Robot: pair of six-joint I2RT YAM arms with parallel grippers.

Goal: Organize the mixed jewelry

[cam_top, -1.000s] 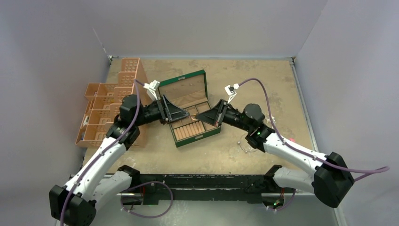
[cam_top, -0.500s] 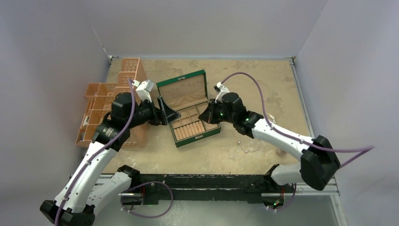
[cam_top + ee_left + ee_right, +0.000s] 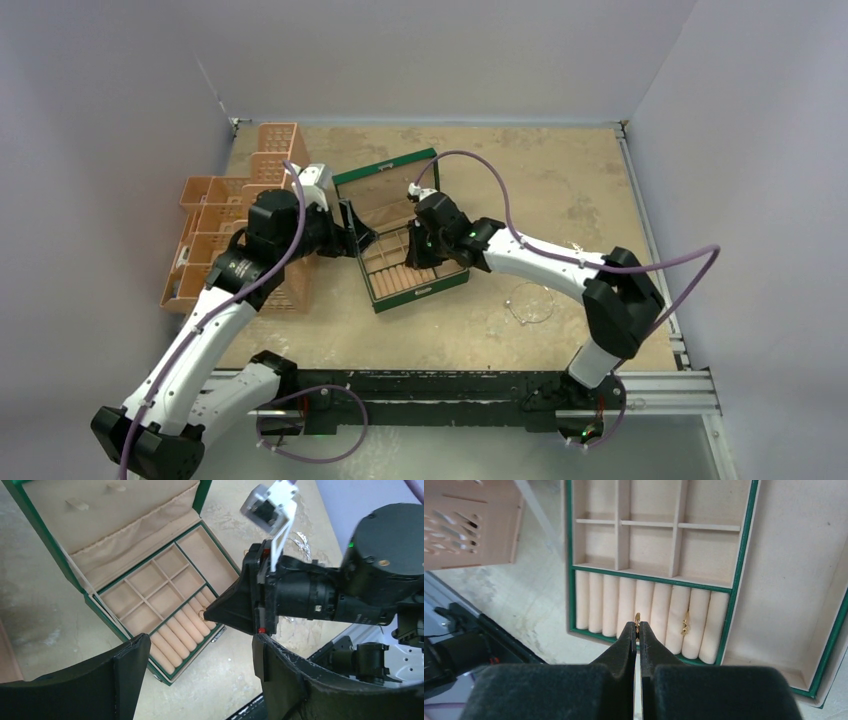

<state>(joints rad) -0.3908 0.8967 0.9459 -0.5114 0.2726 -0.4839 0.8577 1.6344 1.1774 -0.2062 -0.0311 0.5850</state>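
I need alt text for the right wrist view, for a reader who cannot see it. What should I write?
The shut right claw pinches a small gold ring at the row of tan rolls in an open green box. A second gold piece sits between two rolls further right; the compartments behind the rolls look empty.

Soft, even light; faint shadows; nearest foreground slightly blurred.

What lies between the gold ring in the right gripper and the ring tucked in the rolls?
Only bare tan rolls separate held ring and tucked ring; right wrist view.
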